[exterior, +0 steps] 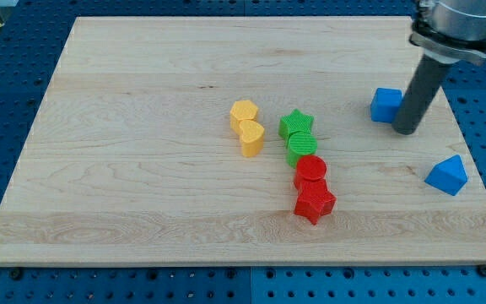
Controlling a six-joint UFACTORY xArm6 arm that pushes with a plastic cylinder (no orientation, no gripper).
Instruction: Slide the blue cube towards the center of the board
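Nearest us, red star (314, 203) sits low on the table (142, 169). Our tip (405, 130) has no hand, holds nothing, and is just right of the blue cube (386, 105), upper right, pretty much touching.

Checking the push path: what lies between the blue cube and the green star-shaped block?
Nothing: the camera view shows only bare wooden board between the blue cube and the green star-shaped block. My tip touches the cube's right side.
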